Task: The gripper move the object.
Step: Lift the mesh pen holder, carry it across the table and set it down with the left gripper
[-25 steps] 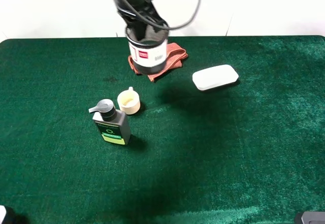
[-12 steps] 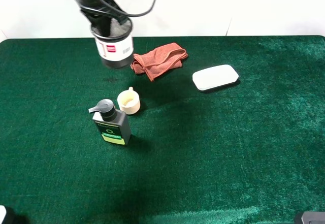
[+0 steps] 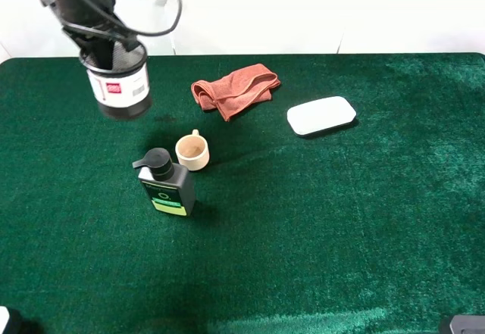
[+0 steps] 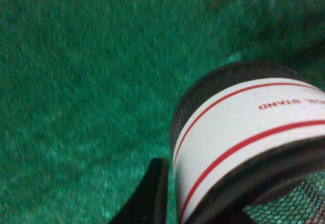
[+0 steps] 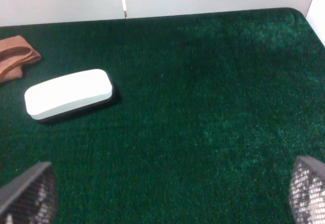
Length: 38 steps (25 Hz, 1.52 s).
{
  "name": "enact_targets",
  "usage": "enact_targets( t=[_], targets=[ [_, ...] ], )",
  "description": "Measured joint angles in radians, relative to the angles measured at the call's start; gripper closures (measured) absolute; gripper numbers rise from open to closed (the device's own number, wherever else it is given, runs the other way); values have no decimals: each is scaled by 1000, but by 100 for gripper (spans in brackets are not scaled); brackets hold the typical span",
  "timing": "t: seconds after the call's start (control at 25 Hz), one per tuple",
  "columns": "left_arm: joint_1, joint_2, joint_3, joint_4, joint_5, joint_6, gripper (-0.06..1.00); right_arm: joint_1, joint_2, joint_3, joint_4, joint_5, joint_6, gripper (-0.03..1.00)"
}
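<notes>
black wire-mesh pen cup has moved left across the worktop — from over the rust-red cloth to the far left corner, seemingly lifted off the green felt. the carry looks nearly done; setting down remains. the left gripper reaches down onto it, jaws closed on the rim; the right gripper gapes wide, empty.

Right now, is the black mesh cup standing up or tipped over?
Upright. The mesh cup has its rim on top, in the left gripper.
</notes>
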Motion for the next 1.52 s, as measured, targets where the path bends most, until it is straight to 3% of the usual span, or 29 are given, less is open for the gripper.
enact_targets(
  t=[0.16,0.64,0.84,1.16,1.52],
  targets=[
    [16,-29,104,9,-23,-8,87,0,0,0,0,0,0,27],
    [28,-47,318,14,-311,-33,87,0,0,0,0,0,0,27],
    [28,-47,370,23,-386,-42,87,0,0,0,0,0,0,27],
    [28,-47,439,89,-475,-68,87,0,0,0,0,0,0,27],
    [28,-47,452,93,-520,-71,87,0,0,0,0,0,0,27]
  ],
)
